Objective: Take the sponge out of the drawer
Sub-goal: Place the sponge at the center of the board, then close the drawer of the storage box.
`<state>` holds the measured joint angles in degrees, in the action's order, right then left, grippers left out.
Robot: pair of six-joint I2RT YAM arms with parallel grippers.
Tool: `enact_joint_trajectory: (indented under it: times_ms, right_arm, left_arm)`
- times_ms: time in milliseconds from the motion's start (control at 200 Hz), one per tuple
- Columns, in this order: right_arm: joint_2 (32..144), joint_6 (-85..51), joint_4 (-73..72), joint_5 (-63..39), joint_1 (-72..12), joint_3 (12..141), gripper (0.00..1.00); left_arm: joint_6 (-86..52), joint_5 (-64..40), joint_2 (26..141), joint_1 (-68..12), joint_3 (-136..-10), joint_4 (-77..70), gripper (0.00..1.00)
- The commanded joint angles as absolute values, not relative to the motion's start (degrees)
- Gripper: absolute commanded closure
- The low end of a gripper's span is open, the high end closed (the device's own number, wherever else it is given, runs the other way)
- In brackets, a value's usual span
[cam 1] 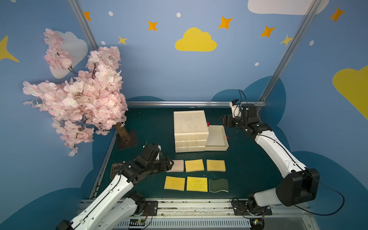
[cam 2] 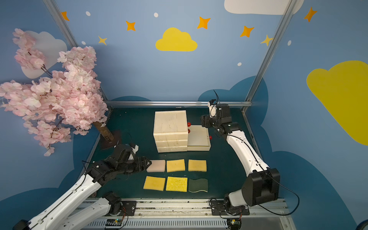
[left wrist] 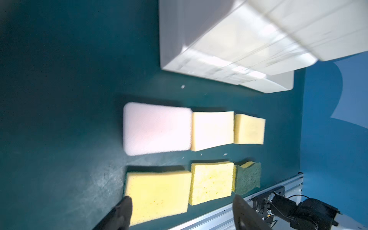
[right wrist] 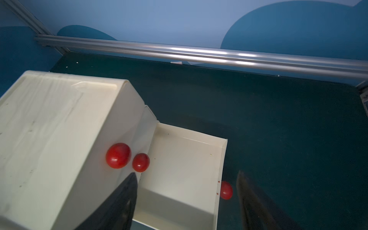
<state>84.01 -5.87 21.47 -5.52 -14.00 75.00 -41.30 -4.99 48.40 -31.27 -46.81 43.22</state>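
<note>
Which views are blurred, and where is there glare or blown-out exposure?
Left wrist: mostly sharp, only the nearest parts soft; the cream plastic drawer cabinet is streaked and the pale pink rectangular sponge is washed out. Right wrist: mostly sharp, with bright glare streaks along the silver aluminium rail. Both top views: sharp and evenly lit, no glare on the dark green tabletop.

Both arms look the same: the left arm [cam 1: 111,191] and right arm [cam 1: 276,147] have smooth white shells with tiny dark screws, and chunky black joints [cam 1: 298,189] in between. A thin black cable [cam 1: 344,201] runs along each one (the right one's loops out wide). Small white camera [cam 1: 235,108] with a blue bit at the right wrist, plain black fingers [left wrist: 123,211] at the tips.
</note>
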Motion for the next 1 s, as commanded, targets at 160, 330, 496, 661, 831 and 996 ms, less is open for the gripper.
enact_joint_trajectory:
  times_ms: [160,330,496,661,831,996]
  right_arm:
    - [87.2,-14.9,26.3,-7.3,-6.6,73.3,0.2]
    - [88.9,-17.6,27.6,-6.5,-2.3,70.6,0.19]
    - [94.1,-19.1,34.7,-8.4,1.5,73.5,0.15]
    - [101.6,-16.1,41.6,-10.6,3.1,77.7,0.15]
    - [104.8,-16.3,40.1,-11.2,3.2,75.0,0.15]
    - [107.2,-15.8,38.9,-13.9,2.9,73.4,0.15]
  left_arm:
    - [-26.2,-3.9,59.4,-29.2,-61.6,39.8,0.03]
    - [-21.6,-7.7,65.0,-24.2,-68.2,34.9,0.01]
    - [-19.6,-12.9,71.8,-19.0,-73.2,32.0,0.01]
    - [-19.9,-20.1,77.5,-16.4,-75.4,27.8,0.0]
    - [-20.1,-22.6,80.6,-15.6,-76.2,25.9,0.01]
    - [-21.3,-26.5,83.7,-15.1,-75.8,23.5,0.01]
